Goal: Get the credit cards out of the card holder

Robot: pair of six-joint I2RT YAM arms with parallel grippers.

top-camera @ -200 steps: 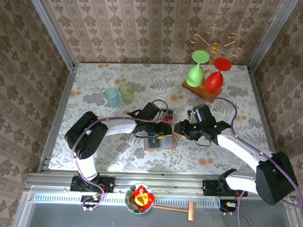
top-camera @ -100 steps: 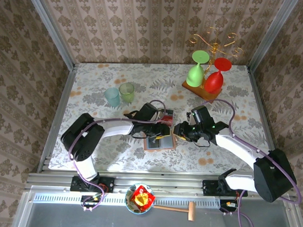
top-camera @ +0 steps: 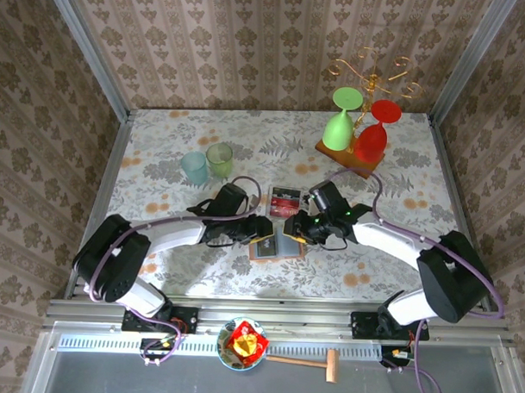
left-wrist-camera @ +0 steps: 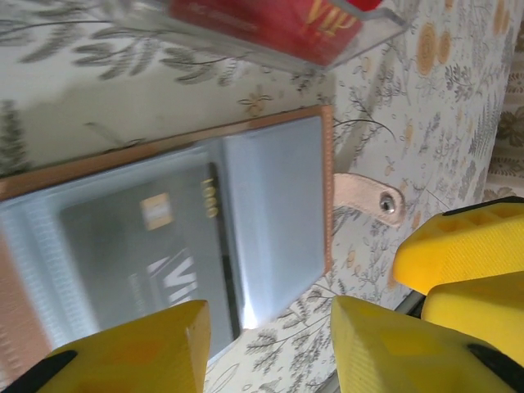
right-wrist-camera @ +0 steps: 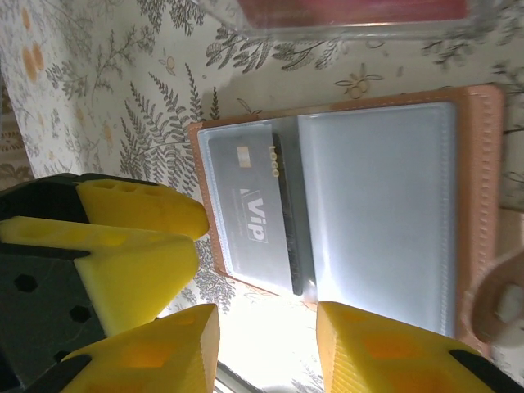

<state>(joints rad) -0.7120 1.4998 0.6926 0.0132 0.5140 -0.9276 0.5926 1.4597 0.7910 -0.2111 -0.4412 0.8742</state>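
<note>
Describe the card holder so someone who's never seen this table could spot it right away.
Start at the floral-patterned table, then go to its middle, slightly toward the near edge. The card holder lies open flat there: a salmon-brown rim around grey-blue pockets, unlike the clear tray holding a red card behind it.

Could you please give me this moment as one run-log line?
left pincer: open, near wallet | right pincer: open, near wallet | dark card: in wallet pocket | red card: in clear tray
</note>
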